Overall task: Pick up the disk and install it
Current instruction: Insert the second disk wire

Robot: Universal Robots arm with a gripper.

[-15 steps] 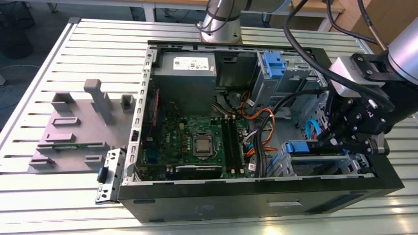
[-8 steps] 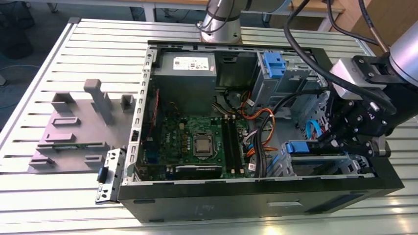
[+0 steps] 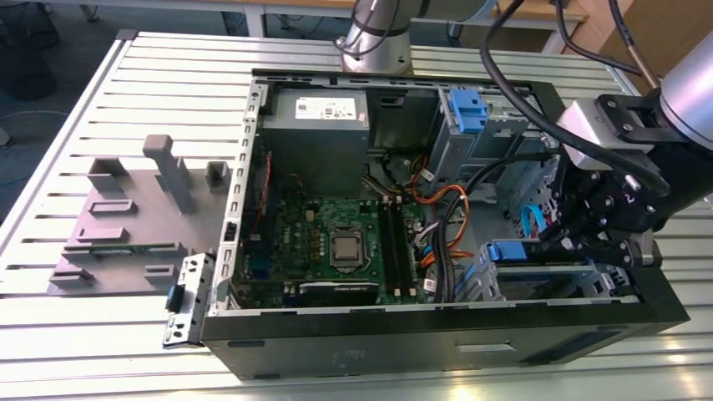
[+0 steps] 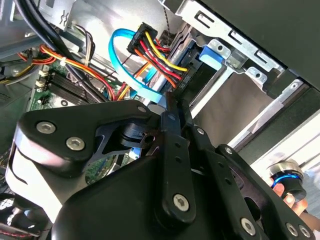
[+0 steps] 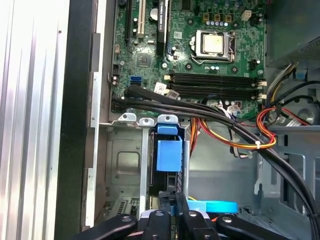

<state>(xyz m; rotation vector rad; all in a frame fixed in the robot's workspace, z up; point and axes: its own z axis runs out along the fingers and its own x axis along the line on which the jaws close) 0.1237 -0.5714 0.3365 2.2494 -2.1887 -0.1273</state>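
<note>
In the exterior view, my gripper [image 3: 590, 242] is reaching down into the open computer case [image 3: 446, 334], at the drive cage [image 3: 535, 280] in the corner toward the exterior view's right. The disk [image 3: 522, 251] is sitting in that cage, showing as a blue carrier end with dark body beneath, right beside my fingers. I cannot tell from here whether my fingers are clamping it or merely touching it. This view is also giving me the whole layout: the green motherboard [image 3: 334, 242] in the middle, the grey power supply [image 3: 317, 125] at the far end, a fixed blue bracket [image 3: 466, 109] on the upper bay, and a grey fixture plate [image 3: 134, 225] lying on the slatted table [image 3: 67, 125] outside the case.

In the second wrist view, my black finger linkage [image 4: 170, 165] is taking up most of the picture. Beyond it, a light blue data cable [image 4: 120, 55] is looping past a black connector with red, yellow and orange wires [image 4: 155, 50], and a blue tab [image 4: 212, 54] is resting against the metal cage rail.

In the first wrist view, I am looking straight down at the disk [image 5: 167, 152], standing edge-on in 1 slot of the cage, its blue carrier tab uppermost. My 2 fingertips [image 5: 172, 200] are sitting close around its near end. Black cable bundles [image 5: 200, 107] are crossing between the cage and the motherboard [image 5: 200, 45].
</note>
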